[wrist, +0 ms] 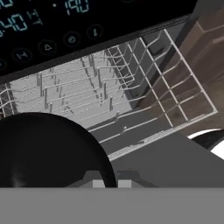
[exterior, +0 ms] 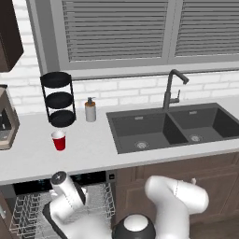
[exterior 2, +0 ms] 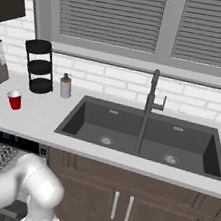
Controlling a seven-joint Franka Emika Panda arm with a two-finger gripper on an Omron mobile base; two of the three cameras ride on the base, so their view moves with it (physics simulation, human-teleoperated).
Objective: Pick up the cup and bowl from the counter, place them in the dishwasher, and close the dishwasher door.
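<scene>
The red cup (exterior: 59, 140) (exterior 2: 14, 100) stands upright on the light counter (exterior: 93, 151), left of the sink. My arm reaches down over the open dishwasher, whose white wire rack (exterior: 23, 210) (wrist: 87, 92) is pulled out below the black control strip (wrist: 52, 30). In the hand view the black bowl (wrist: 43, 153) fills the lower left, with my gripper (wrist: 109, 181) shut on its rim just above the rack. The bowl's dark edge (exterior: 49, 217) shows under my hand in the left base view. A flat dark grey panel, the lowered dishwasher door (wrist: 175, 162), lies below the rack.
A dark double sink (exterior: 158, 130) with a black faucet (exterior: 170, 91) is set in the counter to the right. A three-tier black stand (exterior: 58, 99) and a soap dispenser (exterior: 90, 110) stand by the wall. Brown cabinet doors (exterior: 186, 170) flank the dishwasher.
</scene>
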